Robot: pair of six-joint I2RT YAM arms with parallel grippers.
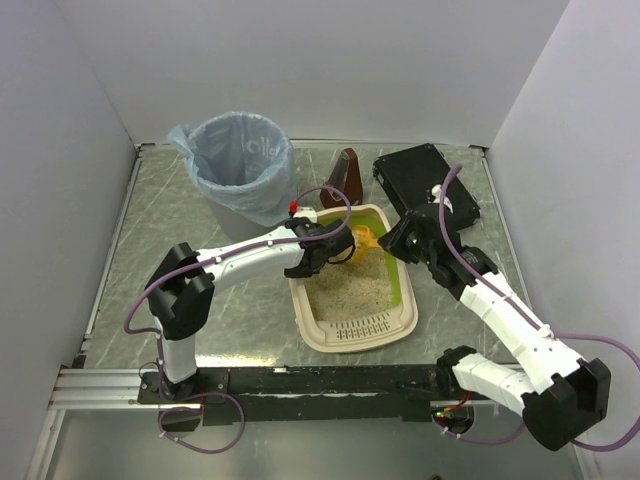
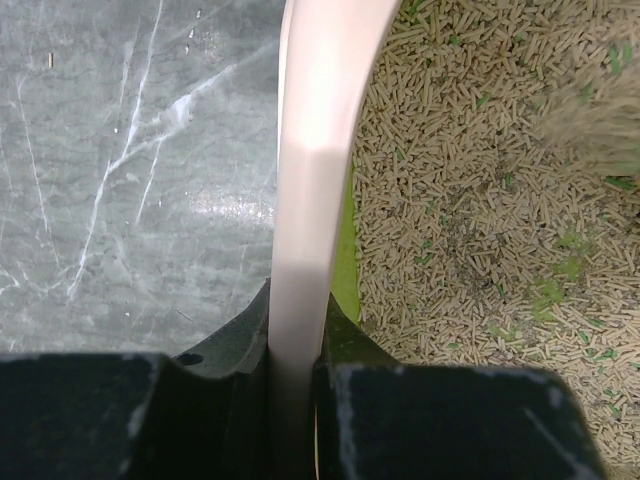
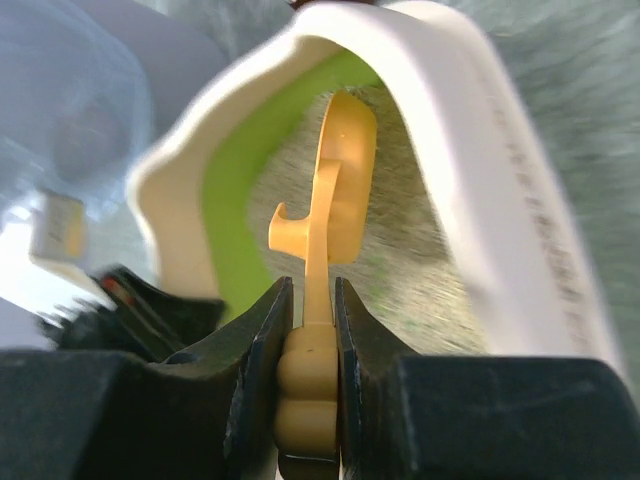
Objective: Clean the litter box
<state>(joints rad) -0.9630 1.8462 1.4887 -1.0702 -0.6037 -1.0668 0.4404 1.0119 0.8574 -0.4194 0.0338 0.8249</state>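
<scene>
The bench carries the litter box at its middle, near the blue-lined bin. Our left jaws pinch the box's left rim; our right jaws are closed tight on the handle of the yellow scoop, over the box's far end.

The litter box shows smooth, softly glossy cream plastic with a shiny lime-green inner wall, holding rough, matt pellet litter. The yellow scoop is smooth plastic; the tabletop gleams like polished grey marble; the bin liner is thin, crinkled blue plastic film.
</scene>
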